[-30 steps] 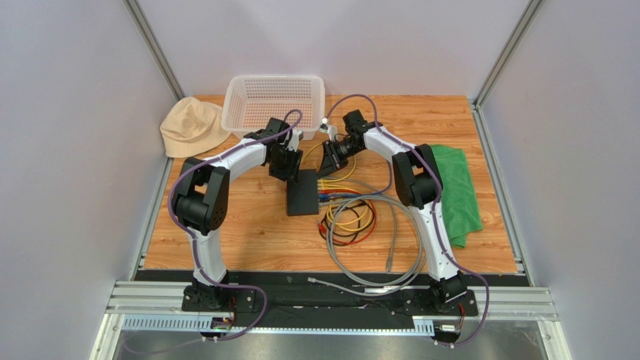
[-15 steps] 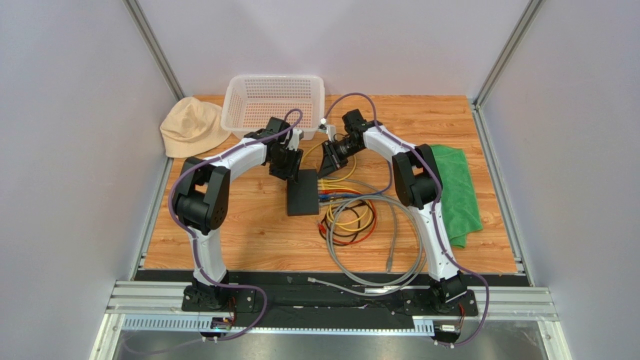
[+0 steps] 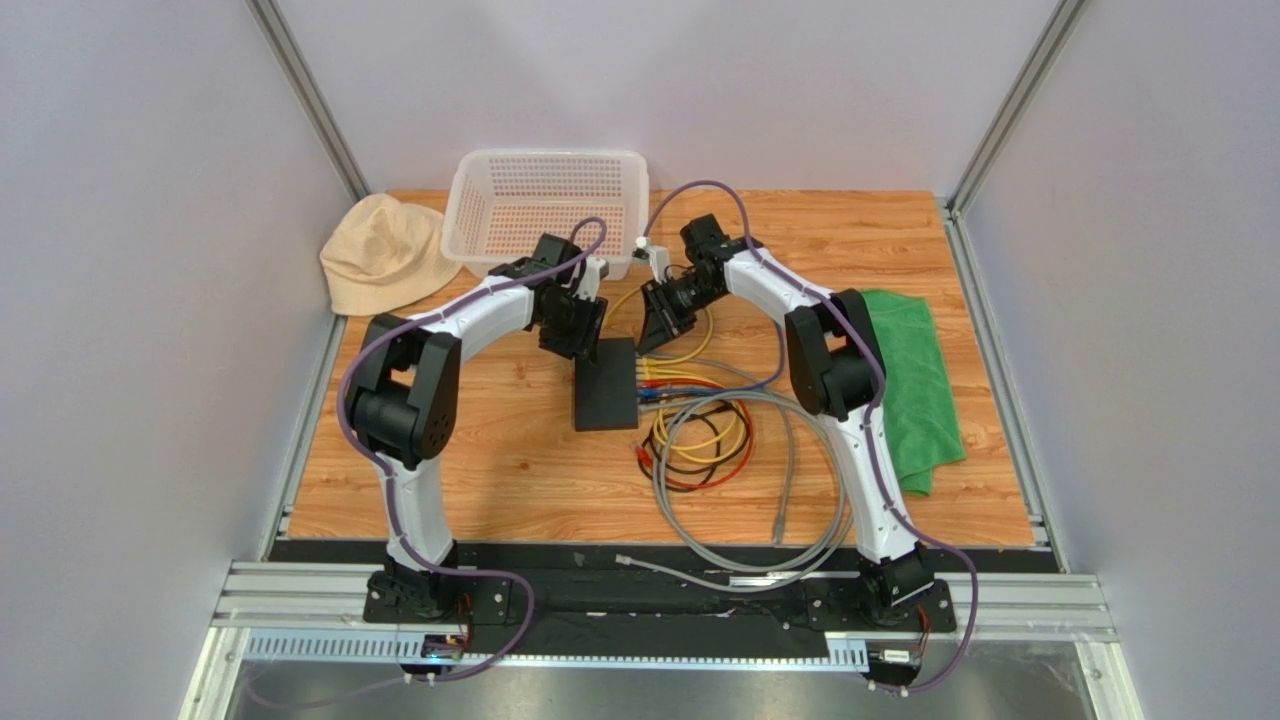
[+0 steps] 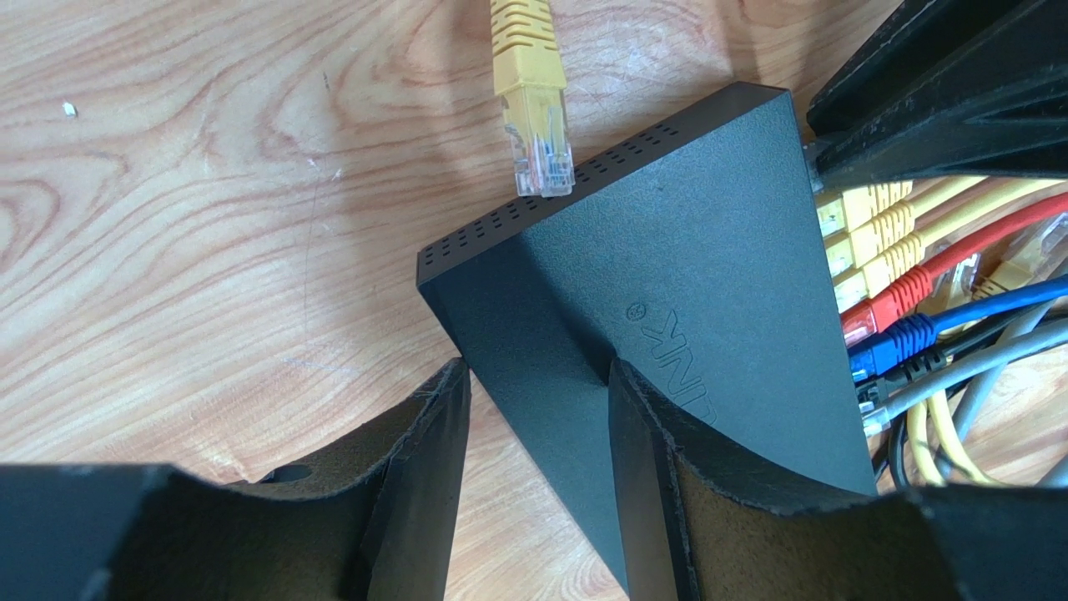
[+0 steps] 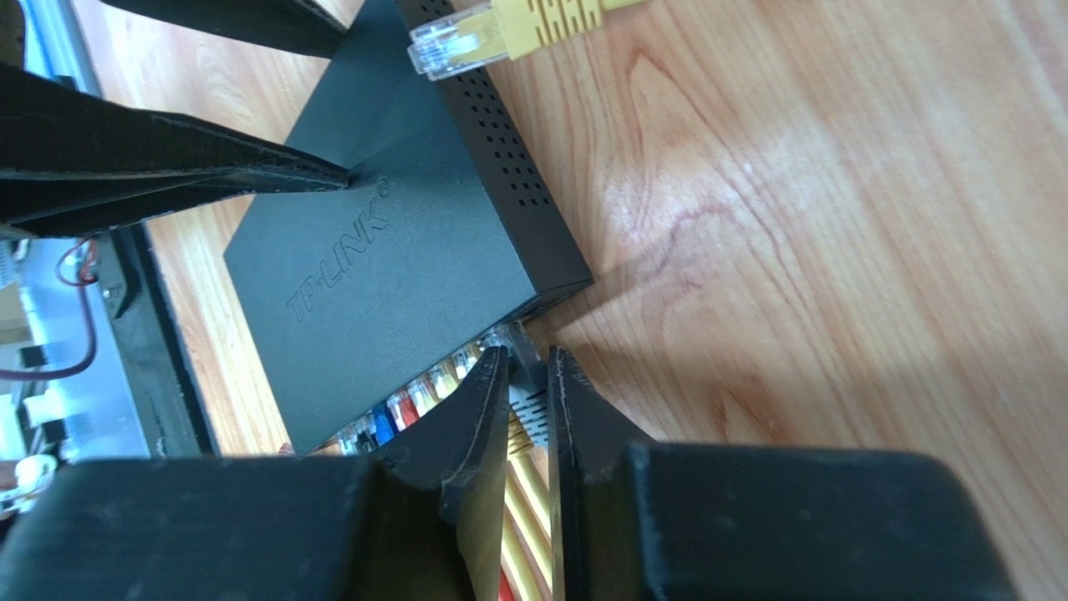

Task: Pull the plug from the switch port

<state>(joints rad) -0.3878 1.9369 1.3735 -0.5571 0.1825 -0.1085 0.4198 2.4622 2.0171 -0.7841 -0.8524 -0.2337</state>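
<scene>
The black switch (image 3: 606, 386) lies flat at the table's middle, with yellow, red and blue plugs (image 4: 884, 269) in the sockets along its right edge. My left gripper (image 3: 577, 339) is open and straddles the switch's far-left edge (image 4: 539, 373); one finger (image 4: 652, 476) rests on the switch's top (image 4: 702, 251), the other on the wood beside it. My right gripper (image 3: 657, 330) is shut (image 5: 529, 363) on a grey plug (image 5: 527, 407) sitting at the end socket of the switch (image 5: 389, 288). A loose yellow plug (image 4: 533, 125) lies by the switch's far corner.
A white basket (image 3: 549, 203) stands at the back, a beige hat (image 3: 383, 248) to its left. A green cloth (image 3: 909, 383) lies at the right. Coiled grey, yellow, red and black cables (image 3: 721, 450) spread right of and in front of the switch.
My right wrist has edged slightly toward the back-left. The switch and the left arm have not visibly moved.
</scene>
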